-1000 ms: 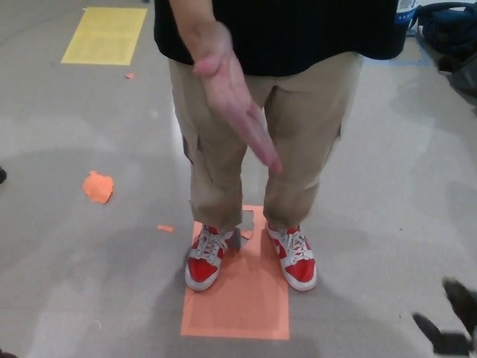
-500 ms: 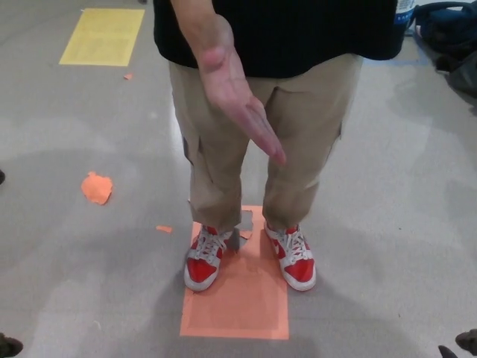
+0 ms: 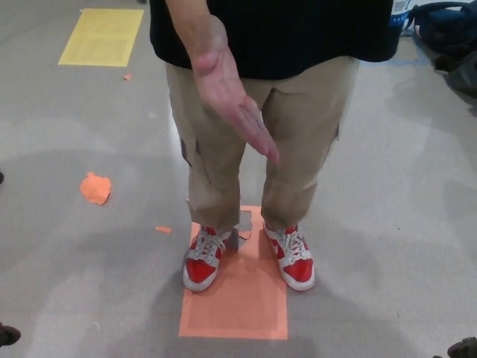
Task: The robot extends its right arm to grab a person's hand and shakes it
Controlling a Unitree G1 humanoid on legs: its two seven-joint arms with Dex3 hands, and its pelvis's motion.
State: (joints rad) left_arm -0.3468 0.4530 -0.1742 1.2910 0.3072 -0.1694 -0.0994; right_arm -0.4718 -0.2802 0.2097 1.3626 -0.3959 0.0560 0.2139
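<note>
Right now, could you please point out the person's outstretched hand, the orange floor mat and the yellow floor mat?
person's hand (image 3: 227,93), head view, on the open palm.
orange floor mat (image 3: 237,309), head view, on its bare front part.
yellow floor mat (image 3: 101,36), head view, on its middle.

1. Person's hand (image 3: 227,97) held out, open, palm turned up and toward the camera.
2. Fingers (image 3: 261,138) straight and together, slanting down toward picture right; thumb (image 3: 201,61) up near the wrist.
3. Bare forearm entering from the top edge, in front of a black shirt.
4. Hanging free in the air, at thigh level before tan trousers, touching nothing.
</note>
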